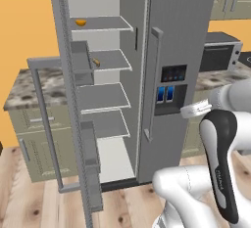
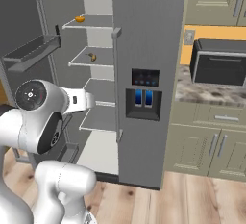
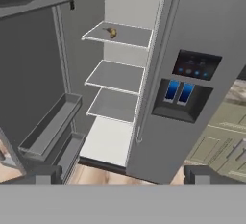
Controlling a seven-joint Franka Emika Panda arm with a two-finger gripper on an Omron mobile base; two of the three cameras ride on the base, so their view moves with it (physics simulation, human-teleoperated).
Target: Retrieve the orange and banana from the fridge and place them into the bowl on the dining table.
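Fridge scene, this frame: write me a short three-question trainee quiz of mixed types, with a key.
1. True or false: the left door of the fridge stands open.
2. Multiple choice: the orange lies on
A. the top shelf
B. the bottom shelf
C. a door bin
3. Short answer: relative to the orange, on which shelf does the banana lie, and is the end effector holding anything?

Key
1. True; the right door with the dispenser panel is shut.
2. A.
3. The shelf directly below the orange's; no, the end effector is open and empty, well short of the shelves.
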